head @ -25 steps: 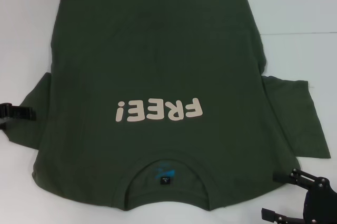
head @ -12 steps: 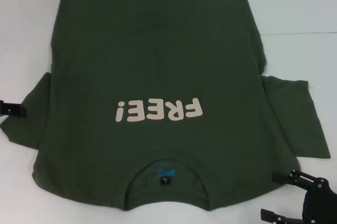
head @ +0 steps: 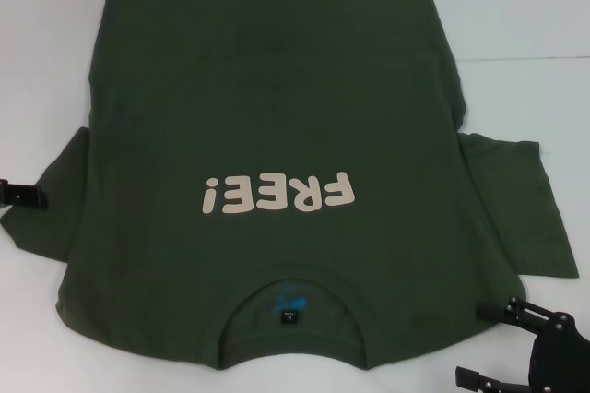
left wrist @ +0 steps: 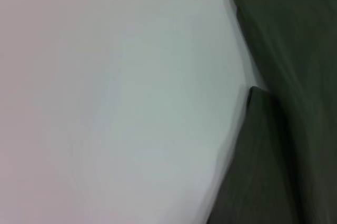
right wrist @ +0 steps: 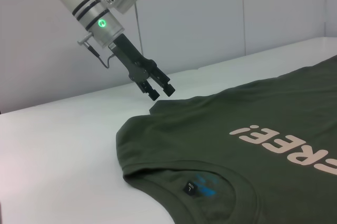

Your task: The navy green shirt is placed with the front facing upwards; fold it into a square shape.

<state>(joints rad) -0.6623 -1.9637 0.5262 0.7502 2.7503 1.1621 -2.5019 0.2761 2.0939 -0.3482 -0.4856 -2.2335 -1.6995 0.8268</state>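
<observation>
A: Where does the navy green shirt lie?

B: Flat on the white bench, front upward, with the cream "FREE!" lettering showing. Its collar is at the end nearer the robot and its hem at the far end. Both sleeves are spread out to the sides of the body.

A: Has any folding been done?

B: None that shows. The body is a single layer, no edge has been turned over, and the outline is the full T shape. Judged from that, the whole task remains: sleeves and sides brought in, then the length doubled up to make a square.

A: Where is the left gripper?

B: Just off the outer edge of the shirt's left sleeve. The right wrist view shows it hanging a little above the cloth at that sleeve corner, the fingers wide apart with nothing between them. It looks like an approach to the first grasp.

A: And the right gripper?

B: Beside the shirt's right shoulder, near the collar end, one finger over the edge of the cloth, the other over bare bench. Its fingers stand wide apart and hold nothing.

A: So how far along?

B: At the very start, by the look of it.
</observation>
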